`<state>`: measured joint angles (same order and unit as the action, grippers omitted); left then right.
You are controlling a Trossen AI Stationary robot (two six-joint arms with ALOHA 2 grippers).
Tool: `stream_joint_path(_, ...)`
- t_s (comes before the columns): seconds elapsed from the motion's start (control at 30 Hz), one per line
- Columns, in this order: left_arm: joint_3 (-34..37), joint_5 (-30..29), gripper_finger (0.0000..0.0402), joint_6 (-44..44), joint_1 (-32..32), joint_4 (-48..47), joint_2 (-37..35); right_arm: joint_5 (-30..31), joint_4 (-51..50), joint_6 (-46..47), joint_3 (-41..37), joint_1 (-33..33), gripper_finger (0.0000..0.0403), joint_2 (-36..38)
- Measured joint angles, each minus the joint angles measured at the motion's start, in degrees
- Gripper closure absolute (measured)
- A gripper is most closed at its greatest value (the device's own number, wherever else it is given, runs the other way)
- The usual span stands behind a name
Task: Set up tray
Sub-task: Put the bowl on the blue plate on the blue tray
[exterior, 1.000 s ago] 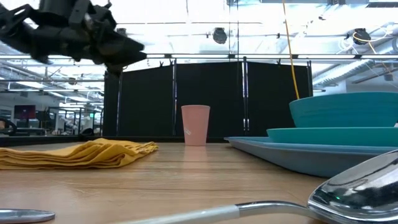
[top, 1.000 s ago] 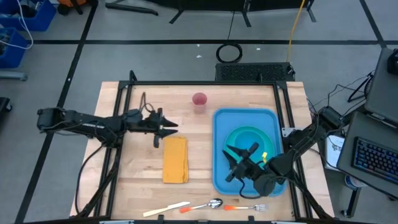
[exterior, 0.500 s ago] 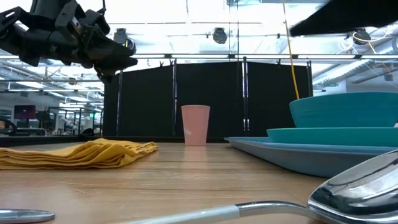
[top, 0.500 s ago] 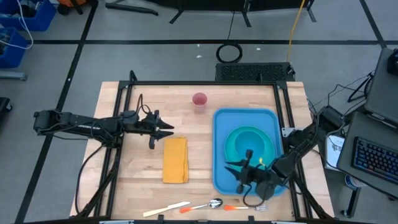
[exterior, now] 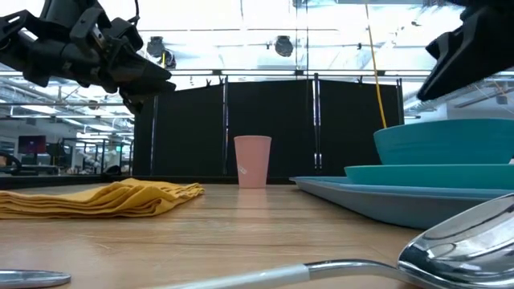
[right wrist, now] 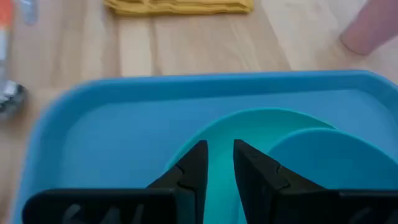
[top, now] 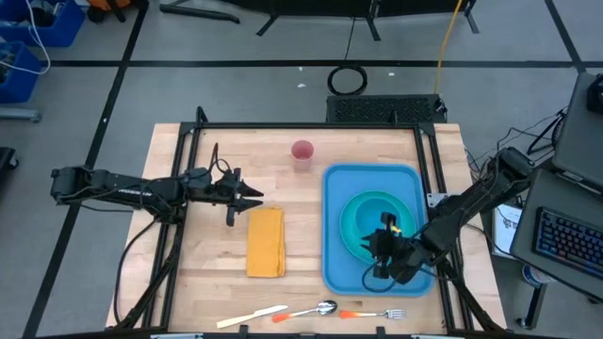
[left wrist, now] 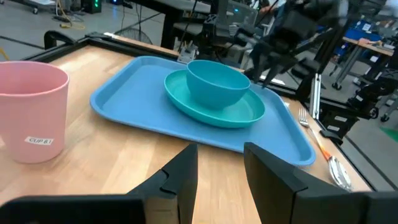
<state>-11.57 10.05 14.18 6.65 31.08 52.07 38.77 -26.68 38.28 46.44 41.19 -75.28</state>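
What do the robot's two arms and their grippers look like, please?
Both arms are black, slim and jointed, with black cables looping beside them. The left gripper and right gripper each end in two dark, flat, tapering fingers. A small yellow tag is visible on the right gripper.

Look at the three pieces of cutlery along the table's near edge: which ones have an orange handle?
The fork, rightmost of the three, and the spoon beside it. Both handles are orange; the knife on the left is pale cream.

One camera looks straight down, one sits level at the surface (exterior: 241,233) — both wrist views share the tray (left wrist: 149,118).
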Motion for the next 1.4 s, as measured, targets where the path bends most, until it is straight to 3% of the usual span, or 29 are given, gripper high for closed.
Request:
stream_joint_path(0.3, 0.00, 0.01, 0.0268, 0.57, -0.06, -1.47, 0.04, -5.98, -8.65, 5.83, -0.06, -0.91, 0.0337, 3.12)
stream_joint_path(1.4, -0.02, -0.09, 0.0268, 0.57, -0.05, -1.30, 0.04, -13.43, -12.32, 11.80, -0.04, -4.18, 0.0339, 2.82)
